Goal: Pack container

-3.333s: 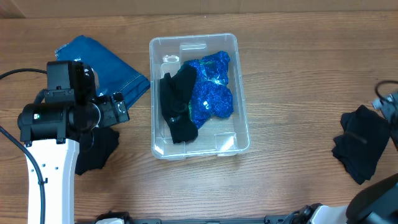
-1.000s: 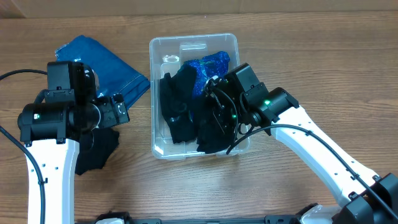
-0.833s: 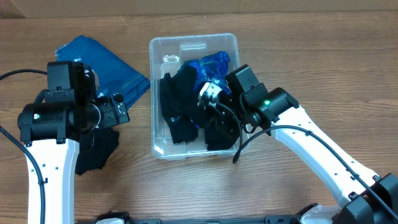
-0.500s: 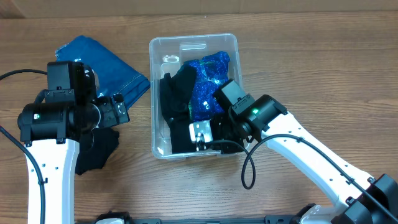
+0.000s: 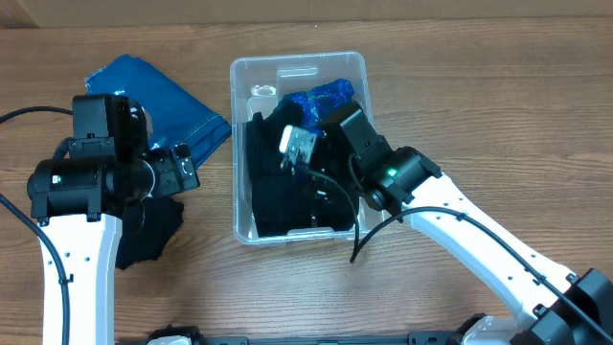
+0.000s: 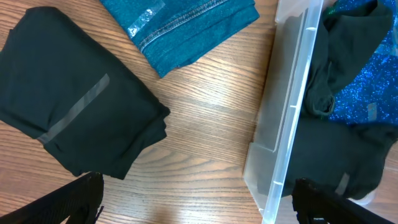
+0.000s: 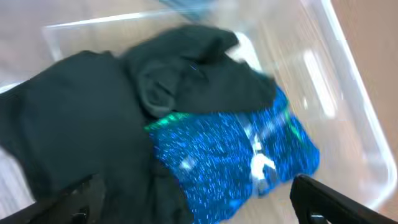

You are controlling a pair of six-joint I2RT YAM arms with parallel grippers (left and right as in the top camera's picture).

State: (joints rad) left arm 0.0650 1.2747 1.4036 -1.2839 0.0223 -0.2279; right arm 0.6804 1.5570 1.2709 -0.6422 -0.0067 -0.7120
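From above I see the clear rectangular plastic container [image 5: 299,63] sitting mid-desk [image 5: 479,96], holding black garments [image 5: 273,182] and a sparkly blue cloth [image 7: 249,155]. My right fingers [image 7: 314,194] hang spread wide over that pile, gripping nothing. My left fingers [image 6: 78,198] are likewise parted and empty, above bare wood beside the container's left wall, near a folded black cloth [image 6: 74,118] and folded blue denim [image 6: 186,25].
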